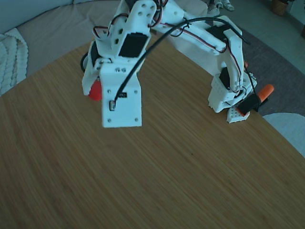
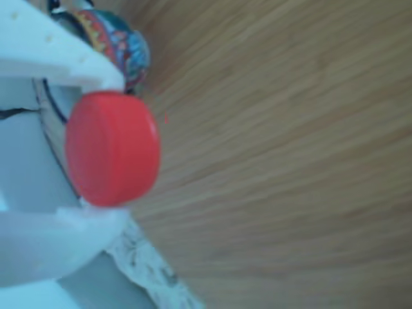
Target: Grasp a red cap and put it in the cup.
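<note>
In the other view my gripper (image 2: 111, 148) is shut on the red cap (image 2: 116, 151), which sits edge-on between the upper white finger (image 2: 61, 55) and the lower one (image 2: 58, 235), above the wooden table. Close behind the upper finger shows a slice of the cup's (image 2: 125, 45) multicoloured band. In the fixed view the gripper (image 1: 91, 87) hangs under the white wrist block at the table's far left. Only a bit of the red cap (image 1: 96, 91) peeks out beside it. There the arm hides nearly all of the cup.
The arm's base (image 1: 226, 98) is clamped at the table's right edge, with an orange clamp handle (image 1: 267, 89) sticking out. Bare wooden table (image 1: 167, 181) fills the near side. A white knitted blanket (image 1: 9, 57) lies beyond the left edge.
</note>
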Controlling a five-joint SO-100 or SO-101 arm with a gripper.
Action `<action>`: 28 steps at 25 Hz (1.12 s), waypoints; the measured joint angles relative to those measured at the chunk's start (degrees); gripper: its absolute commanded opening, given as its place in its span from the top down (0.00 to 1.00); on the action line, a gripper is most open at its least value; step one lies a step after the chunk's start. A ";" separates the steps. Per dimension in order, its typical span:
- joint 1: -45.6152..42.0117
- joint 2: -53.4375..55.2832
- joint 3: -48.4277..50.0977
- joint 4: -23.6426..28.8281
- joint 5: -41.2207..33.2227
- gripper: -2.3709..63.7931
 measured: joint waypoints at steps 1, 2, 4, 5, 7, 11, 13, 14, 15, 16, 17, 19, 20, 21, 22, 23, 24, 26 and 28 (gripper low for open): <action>1.58 0.00 -1.49 0.00 -0.35 0.82; 2.99 0.00 -2.81 0.00 -0.62 0.82; 5.27 0.00 -4.48 0.00 -1.32 0.82; 6.42 0.00 -4.66 0.00 -1.58 0.82; 8.53 0.00 -4.75 0.00 -1.67 0.82; 13.45 0.00 -4.75 0.00 -1.67 0.82; 15.64 0.00 -4.75 0.00 -1.67 0.82; 16.87 0.00 -4.75 0.00 -1.67 0.82; 18.28 0.00 -4.75 0.00 -1.67 0.82; 19.69 0.00 -4.75 0.00 -1.67 0.82; 21.09 0.00 -4.75 0.00 -1.67 0.82; 23.03 0.00 -4.75 0.00 -1.67 0.82; 23.73 0.00 -4.13 0.00 -1.67 0.82; 24.26 0.00 -3.34 0.00 -1.67 0.82; 24.70 0.00 -2.37 0.00 -1.76 0.82; 24.96 0.00 -1.23 0.00 -2.29 0.82; 24.96 0.00 0.00 0.00 -2.64 0.82; 24.52 0.00 2.37 0.00 -2.72 0.82; 24.70 0.00 4.04 0.00 -2.72 0.82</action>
